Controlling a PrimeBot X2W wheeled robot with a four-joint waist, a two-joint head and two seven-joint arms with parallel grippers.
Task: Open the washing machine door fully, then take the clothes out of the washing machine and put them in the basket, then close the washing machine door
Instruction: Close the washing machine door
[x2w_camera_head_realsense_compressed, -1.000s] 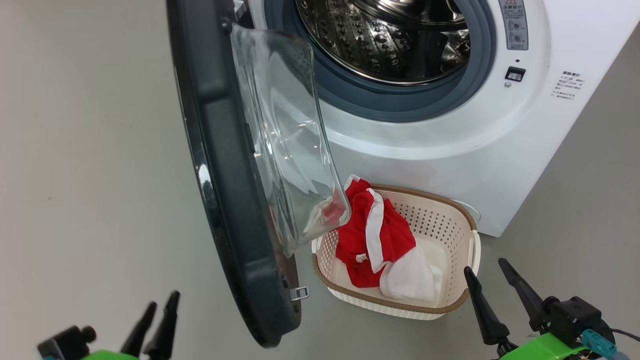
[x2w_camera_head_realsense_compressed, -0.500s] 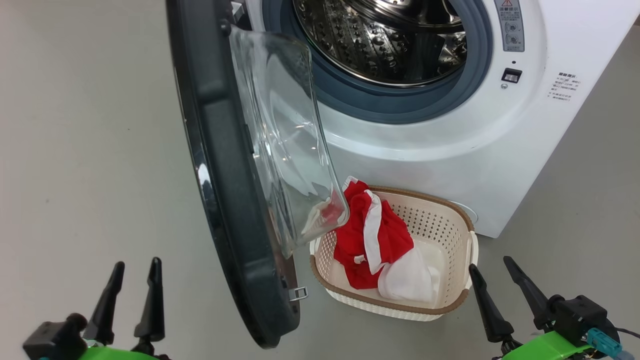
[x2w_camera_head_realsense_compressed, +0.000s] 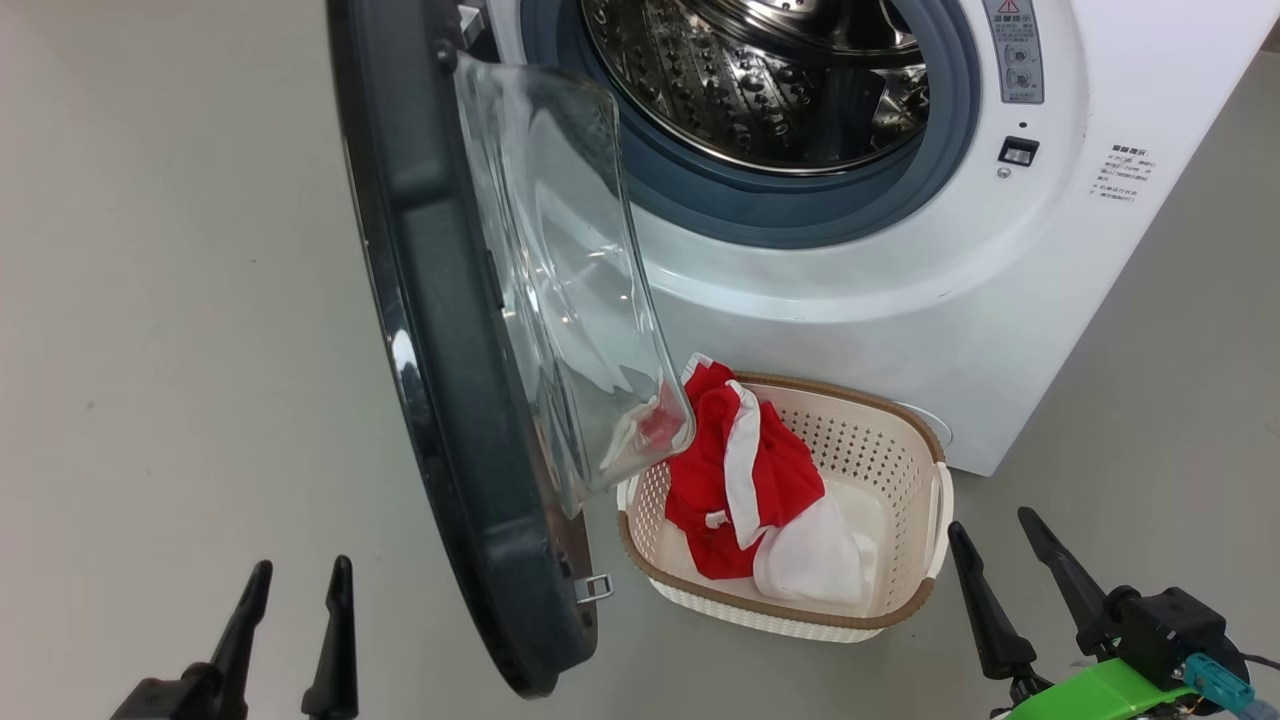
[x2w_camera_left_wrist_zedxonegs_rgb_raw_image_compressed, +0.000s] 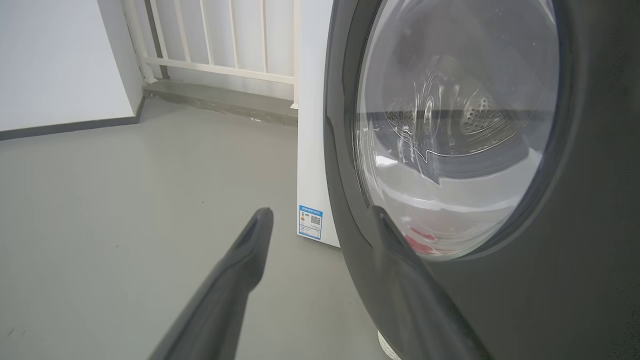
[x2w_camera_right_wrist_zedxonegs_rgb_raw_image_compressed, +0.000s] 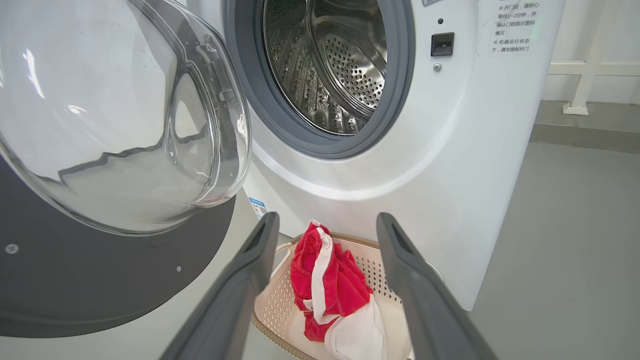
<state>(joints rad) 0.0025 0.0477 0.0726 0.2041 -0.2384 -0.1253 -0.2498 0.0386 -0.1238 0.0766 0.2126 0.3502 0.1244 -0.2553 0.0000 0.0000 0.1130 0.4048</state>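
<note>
1. Hanging low over the floor (x2w_camera_head_realsense_compressed: 150, 300), the left claw (x2w_camera_head_realsense_compressed: 302, 563) has its two fingers spread apart and holds nothing. It is on the outer side of the door (x2w_camera_head_realsense_compressed: 440, 350), near the door's bottom edge. I cannot tell if one finger touches the black rim. I think it waits there because that is the side to push from when the door must swing shut.
2. The right claw (x2w_camera_head_realsense_compressed: 990, 520) is spread wide too, with nothing in it. It is just past the near right corner of the basket (x2w_camera_head_realsense_compressed: 870, 440). My guess is that it is open because its load is already dropped.
3. The clothes (x2w_camera_head_realsense_compressed: 740, 460) lie inside the basket, heaped in its left half. One red bit peeks over the far left corner of the rim.
4. The basket stands on the floor close to the bottom edge of the front of the washer (x2w_camera_head_realsense_compressed: 900, 300), below the round mouth. That way, things pulled out have only a short way to go.
5. The drum (x2w_camera_head_realsense_compressed: 760, 80) looks bare as far as it can be seen. Its top is cut off.
6. The door is swung out wide. Its glass bowl (x2w_camera_head_realsense_compressed: 570, 300) hangs by the basket's far left corner. Shutting the door looks like the one job left.
</note>
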